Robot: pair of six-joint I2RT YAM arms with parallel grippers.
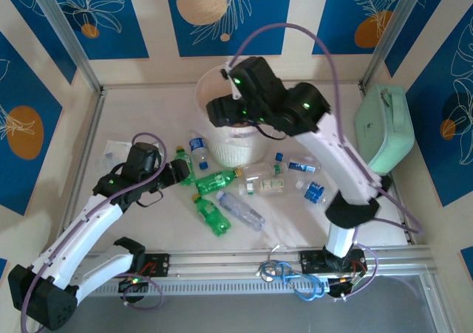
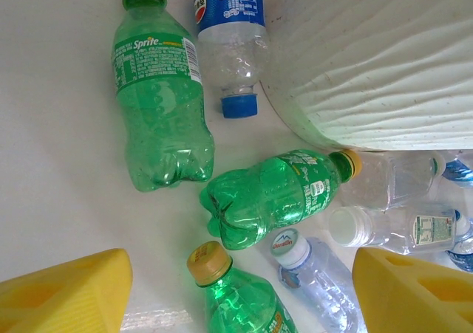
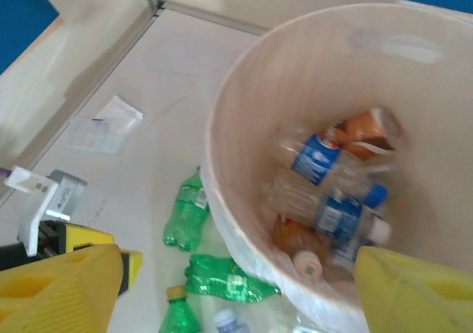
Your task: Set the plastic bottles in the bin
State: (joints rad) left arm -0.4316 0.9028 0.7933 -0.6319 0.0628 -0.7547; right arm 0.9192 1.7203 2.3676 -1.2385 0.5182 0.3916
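Green bottles (image 2: 273,196) lie on the worktop (image 2: 59,126) beside the bin (image 3: 222,126), below the left tool (image 2: 236,289), which is spread and empty. Risk: a round bottle may roll from closing fingers, or the tool may strike the bin wall. The right arm reaches over the bin; the right tool (image 3: 236,289) is spread and empty above the binned bottles (image 3: 325,163).

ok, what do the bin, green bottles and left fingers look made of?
bin: pale, opaque, matte, likely moulded plastic; ridged curved wall and rolled rim.
green bottles: thin, glossy, translucent plastic; dented, and light passes through them.
left fingers: opaque yellow, matte, probably plastic; can't tell whether printed or moulded.
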